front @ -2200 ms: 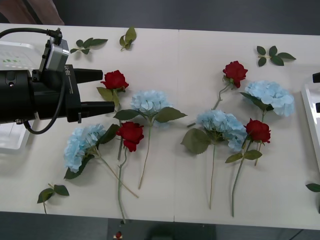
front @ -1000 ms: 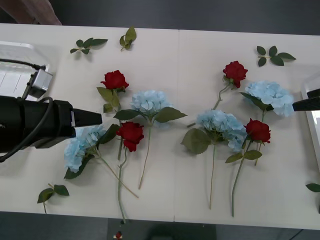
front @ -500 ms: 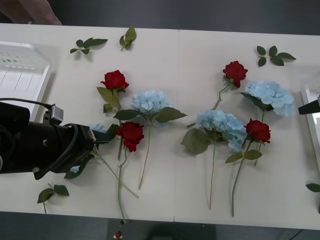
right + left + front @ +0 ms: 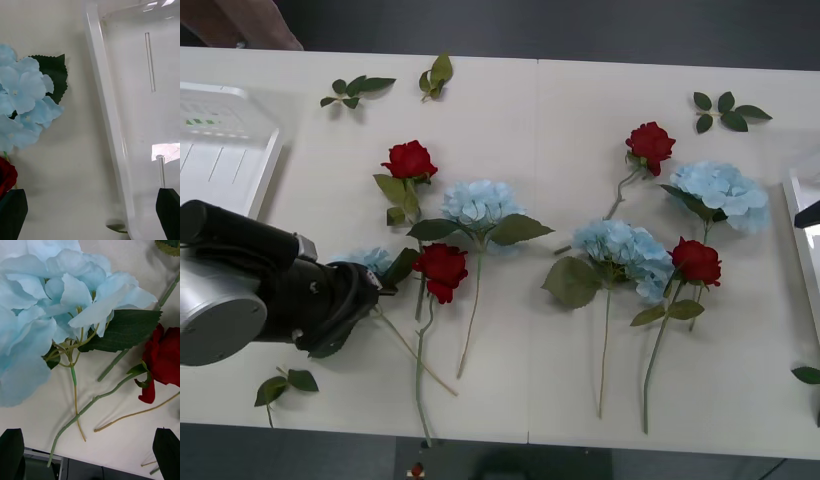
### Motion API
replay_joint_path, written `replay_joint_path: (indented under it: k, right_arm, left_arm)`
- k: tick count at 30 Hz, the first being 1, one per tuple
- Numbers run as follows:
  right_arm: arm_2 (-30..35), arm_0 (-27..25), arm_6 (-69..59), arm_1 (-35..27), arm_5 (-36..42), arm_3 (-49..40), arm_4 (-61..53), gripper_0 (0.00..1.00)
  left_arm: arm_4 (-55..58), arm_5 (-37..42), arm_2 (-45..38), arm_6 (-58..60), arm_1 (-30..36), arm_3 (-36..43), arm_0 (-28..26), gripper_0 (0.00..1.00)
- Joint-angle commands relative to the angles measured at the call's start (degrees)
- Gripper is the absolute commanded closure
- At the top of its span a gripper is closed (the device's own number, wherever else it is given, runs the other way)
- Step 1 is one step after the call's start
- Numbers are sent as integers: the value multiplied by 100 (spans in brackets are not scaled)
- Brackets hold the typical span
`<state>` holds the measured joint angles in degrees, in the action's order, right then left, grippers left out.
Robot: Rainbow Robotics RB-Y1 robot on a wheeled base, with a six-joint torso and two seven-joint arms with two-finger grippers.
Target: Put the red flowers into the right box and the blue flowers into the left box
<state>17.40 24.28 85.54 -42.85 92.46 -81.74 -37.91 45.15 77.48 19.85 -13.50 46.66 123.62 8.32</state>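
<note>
Several red flowers lie on the table: one at the back left (image 4: 410, 160), one (image 4: 442, 270) beside my left arm, two on the right (image 4: 650, 143) (image 4: 697, 261). Blue flowers lie at the centre left (image 4: 480, 205), centre right (image 4: 625, 250) and far right (image 4: 720, 190). My left arm (image 4: 270, 290) covers most of another blue flower (image 4: 365, 260). My left gripper (image 4: 90, 455) is open just above that bloom (image 4: 45, 315) and its stem, with a red flower (image 4: 165, 360) beside it. My right gripper (image 4: 90, 217) is open over the rim of the right box (image 4: 112, 112) (image 4: 798, 230). The left box (image 4: 220, 150) stands at the far left.
Loose green leaf sprigs lie at the back left (image 4: 355, 88) (image 4: 435, 75), the back right (image 4: 725, 110), the front left (image 4: 285, 385) and the right edge (image 4: 808, 375). Long stems (image 4: 605, 340) reach toward the table's front edge.
My left arm swung from the back left toward the front and came down over the leftmost blue flower, hiding most of it. My right gripper's tip drew back toward the right edge.
</note>
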Motion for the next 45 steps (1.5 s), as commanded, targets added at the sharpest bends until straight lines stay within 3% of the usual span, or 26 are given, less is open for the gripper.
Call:
replay_joint_path:
  k: [1, 10, 24, 33, 45]
  right_arm:
    - [1, 24, -152, 242, -175, -167, 187, 0]
    - [-149, 112, -240, 708, -395, -175, 469, 0]
    - [-1080, 349, -1110, 1262, -808, -167, 1629, 0]
    - [-1142, 569, -1119, 1560, -1186, 299, 1972, 0]
    - [-1133, 569, -1259, 1780, -1476, 704, 2095, 0]
  left_arm:
    - [-261, 4, 222, 5, -113, -242, 311, 0]
    - [-824, 4, 810, -39, -157, -699, 574, 0]
    - [-850, 30, 1223, -91, -500, -1639, 1102, 0]
    - [-903, 30, 1557, -206, -632, -2245, 1480, 0]
    - [-991, 188, 1777, -364, -588, -2325, 1532, 0]
